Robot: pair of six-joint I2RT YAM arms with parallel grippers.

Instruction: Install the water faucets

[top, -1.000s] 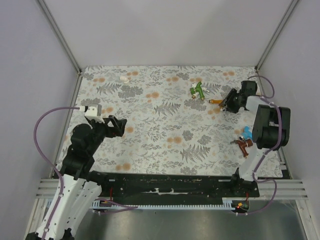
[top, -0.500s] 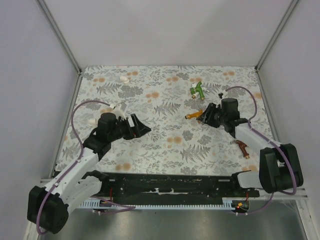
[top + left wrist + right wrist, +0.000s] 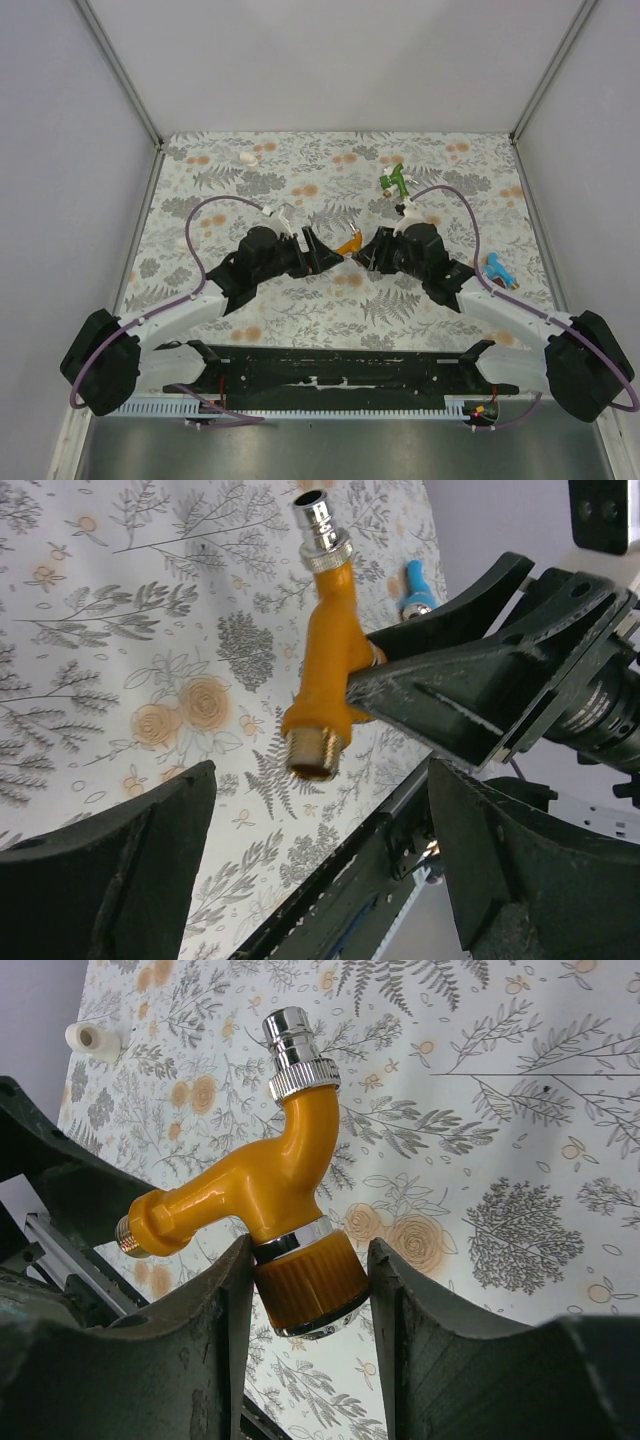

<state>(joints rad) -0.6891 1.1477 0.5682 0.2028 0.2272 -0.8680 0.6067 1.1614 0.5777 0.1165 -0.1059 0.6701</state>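
Observation:
My right gripper [image 3: 368, 252] [image 3: 308, 1290] is shut on the ribbed cap of the orange faucet [image 3: 348, 244] [image 3: 270, 1175] and holds it above the middle of the table. Its chrome nozzle points away from me. My left gripper [image 3: 322, 250] [image 3: 320, 815] is open and faces the right one, with the faucet's brass threaded end [image 3: 315, 755] just ahead of its spread jaws. The orange faucet [image 3: 325, 650] touches neither left finger. The green faucet [image 3: 396, 181] lies at the back. The blue faucet [image 3: 497, 267] [image 3: 412, 583] lies at the right. The dark red faucet is hidden.
A small white fitting [image 3: 247, 157] [image 3: 90, 1040] lies at the back left of the floral table cover [image 3: 300, 300]. Grey walls bound the table on three sides. The black base rail [image 3: 340, 372] runs along the near edge.
Both arms have swung in to the table's middle. The right gripper carried the orange faucet leftward from the back right. The left gripper moved right to face it.

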